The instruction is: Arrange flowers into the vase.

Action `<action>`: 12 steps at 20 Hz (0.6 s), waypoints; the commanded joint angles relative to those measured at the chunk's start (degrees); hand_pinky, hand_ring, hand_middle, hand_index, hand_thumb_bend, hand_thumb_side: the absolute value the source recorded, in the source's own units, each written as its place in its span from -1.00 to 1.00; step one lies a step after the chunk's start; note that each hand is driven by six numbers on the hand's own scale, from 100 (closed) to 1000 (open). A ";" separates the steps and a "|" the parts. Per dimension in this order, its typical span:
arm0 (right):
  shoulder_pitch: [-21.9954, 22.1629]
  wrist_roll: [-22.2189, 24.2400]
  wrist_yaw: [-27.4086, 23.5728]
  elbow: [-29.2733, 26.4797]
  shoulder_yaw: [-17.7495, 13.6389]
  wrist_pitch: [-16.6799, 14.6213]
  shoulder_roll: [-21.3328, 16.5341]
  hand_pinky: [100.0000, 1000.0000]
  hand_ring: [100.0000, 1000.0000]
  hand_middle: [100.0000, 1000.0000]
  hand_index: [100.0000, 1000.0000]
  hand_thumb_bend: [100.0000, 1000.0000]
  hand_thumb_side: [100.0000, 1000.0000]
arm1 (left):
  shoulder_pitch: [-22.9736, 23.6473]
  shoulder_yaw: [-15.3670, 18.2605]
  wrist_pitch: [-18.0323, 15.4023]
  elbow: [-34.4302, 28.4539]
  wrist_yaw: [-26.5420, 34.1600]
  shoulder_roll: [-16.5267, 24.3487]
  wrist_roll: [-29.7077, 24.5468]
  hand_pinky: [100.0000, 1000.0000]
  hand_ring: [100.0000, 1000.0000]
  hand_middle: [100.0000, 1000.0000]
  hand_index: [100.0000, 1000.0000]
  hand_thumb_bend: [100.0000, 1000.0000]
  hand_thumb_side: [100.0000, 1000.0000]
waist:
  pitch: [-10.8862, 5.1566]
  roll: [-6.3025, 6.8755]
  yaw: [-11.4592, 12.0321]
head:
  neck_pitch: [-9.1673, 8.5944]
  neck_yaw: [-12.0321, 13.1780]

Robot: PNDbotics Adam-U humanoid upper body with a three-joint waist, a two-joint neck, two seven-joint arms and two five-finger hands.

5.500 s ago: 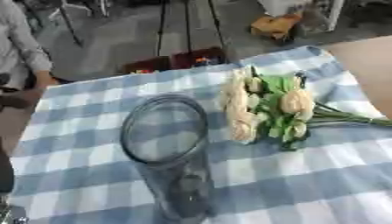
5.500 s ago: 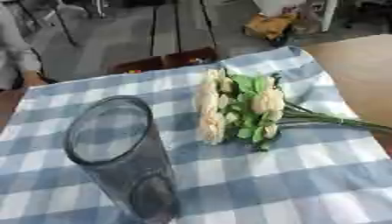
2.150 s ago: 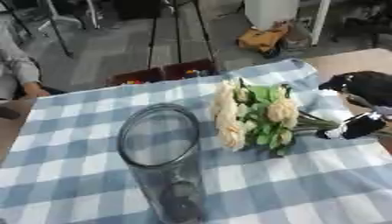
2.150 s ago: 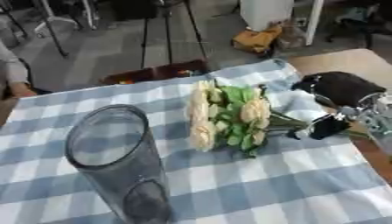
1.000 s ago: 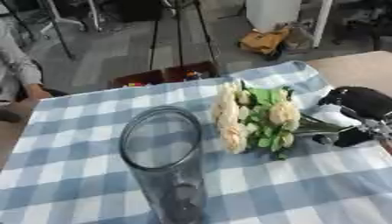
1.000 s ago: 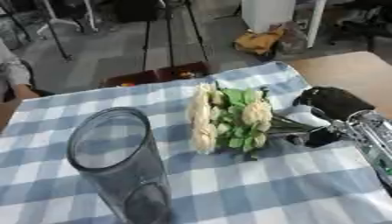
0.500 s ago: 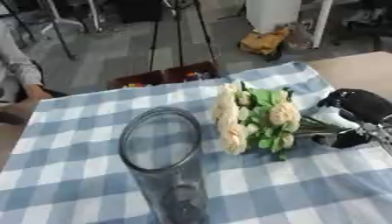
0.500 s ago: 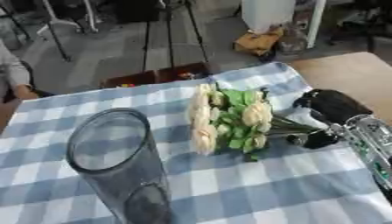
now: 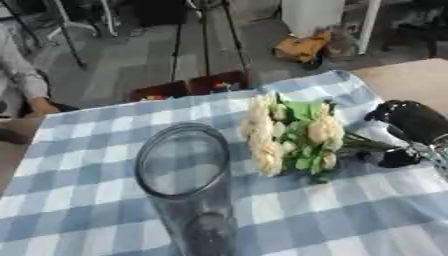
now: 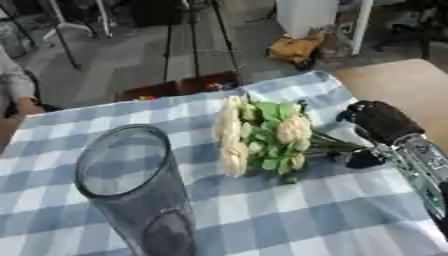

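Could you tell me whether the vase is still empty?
Empty: the clear vase stands upright with nothing inside, and the flowers lie on the checked cloth beside it.

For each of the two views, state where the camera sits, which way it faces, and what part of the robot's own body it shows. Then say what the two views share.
Left eye view: in the robot's head, looking down at the checked tablecloth; the right hand enters at the right edge.
Right eye view: same head, set slightly rightward; shows more of the right hand and its silver forearm.
Shared: the glass vase, the flower bunch, and the hand at the stems.
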 commanded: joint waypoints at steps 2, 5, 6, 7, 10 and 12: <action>-1.04 -0.62 1.55 0.92 0.11 -0.30 -1.01 0.60 0.68 0.29 0.57 -0.13 -0.16 | -0.54 0.04 0.03 -1.11 -0.07 0.35 -0.30 -0.12 0.38 0.50 0.69 -1.00 1.00 | -0.75 -0.24 0.12 | -0.69 -0.04; -1.23 -1.39 1.83 1.05 0.20 -0.50 -0.87 0.53 0.59 0.12 0.47 -0.10 -0.15 | -0.51 0.01 0.12 -1.11 -0.05 0.32 -0.40 -0.12 0.38 0.50 0.69 -1.00 1.00 | -0.70 -0.22 0.11 | -0.68 -0.04; -1.24 -1.76 1.82 0.99 0.25 -0.52 -0.85 0.53 0.58 0.11 0.46 -0.10 -0.15 | -0.51 -0.01 0.14 -1.11 -0.06 0.32 -0.46 -0.13 0.38 0.50 0.69 -1.00 1.00 | -0.69 -0.22 0.11 | -0.67 -0.04; -1.24 -2.21 1.74 0.84 0.28 -0.51 -0.86 0.49 0.52 -0.03 0.36 -0.08 -0.18 | -0.51 0.00 0.17 -1.11 -0.08 0.32 -0.51 -0.14 0.38 0.50 0.69 -1.00 1.00 | -0.69 -0.21 0.11 | -0.64 -0.03; -0.98 -4.10 1.04 -0.36 0.42 -0.24 -1.06 0.42 0.45 -0.17 0.24 -0.07 -0.21 | -0.50 0.01 0.26 -1.11 -0.10 0.33 -0.62 -0.14 0.38 0.50 0.69 -1.00 1.00 | -0.64 -0.22 0.09 | -0.58 0.03; -0.78 -4.99 0.42 -1.12 0.68 -0.14 -1.23 0.38 0.41 -0.25 0.17 -0.09 -0.24 | -0.50 -0.02 0.34 -1.11 -0.17 0.34 -0.79 -0.14 0.38 0.50 0.69 -1.00 1.00 | -0.62 -0.26 0.06 | -0.54 0.05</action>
